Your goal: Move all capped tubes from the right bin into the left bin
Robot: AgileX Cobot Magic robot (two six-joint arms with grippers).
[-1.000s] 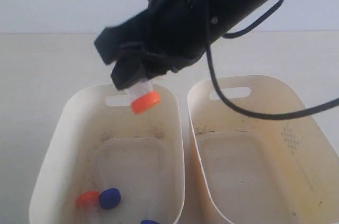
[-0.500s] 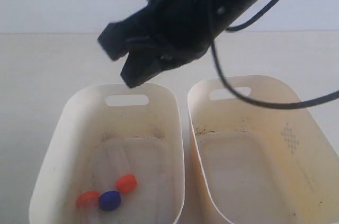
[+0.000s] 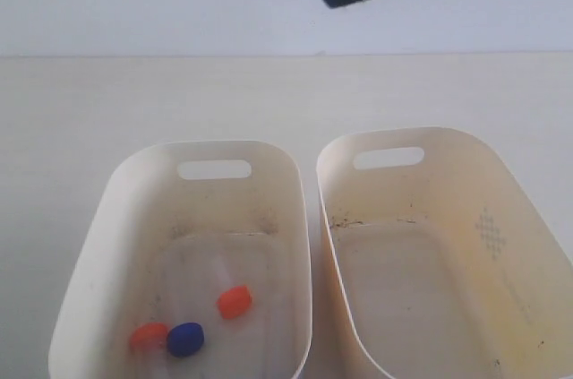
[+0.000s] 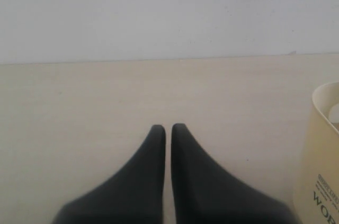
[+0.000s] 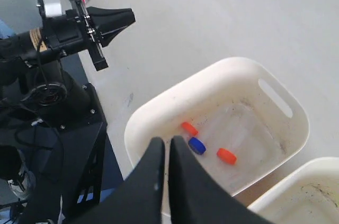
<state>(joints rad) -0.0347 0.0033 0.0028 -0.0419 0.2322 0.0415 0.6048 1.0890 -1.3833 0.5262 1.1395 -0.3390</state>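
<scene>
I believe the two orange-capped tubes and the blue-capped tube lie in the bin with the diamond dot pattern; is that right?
No: the exterior view shows the orange-capped tubes and blue-capped tube in the left bin, not the patterned right bin.

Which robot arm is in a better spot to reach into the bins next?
Right, I think. Its fingers are raised high and drawn back from the left bin, tilted toward the bins. The left arm's fingers are off to the side over the table, away from the bins.
</scene>
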